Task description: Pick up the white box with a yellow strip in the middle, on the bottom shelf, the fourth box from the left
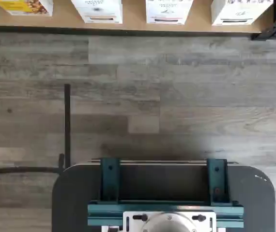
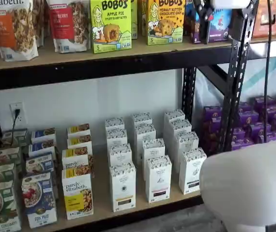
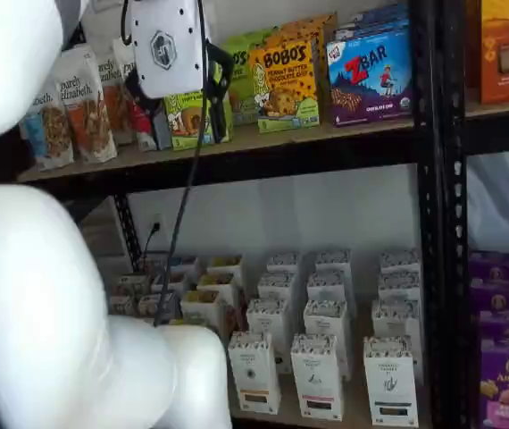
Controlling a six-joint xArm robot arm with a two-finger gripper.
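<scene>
Standing at the bottom shelf's [image 2: 143, 209] front edge for frontal access, white box with a yellow strip [image 2: 123, 186] awaits; fingers' [image 3: 219, 85] spread cannot be told.

My arm's housing [image 3: 31, 295] is smooth, glossy white plastic. The bottom shelf [image 2: 101, 195] is a matt, pale tan wooden board carried on black perforated metal uprights [image 2: 238, 72], and the white box with a yellow strip [image 2: 123, 186] is matt printed cardboard. Beneath my wrist, the floor [image 1: 176, 96] is grey wood-grain plank with a dull finish.
</scene>
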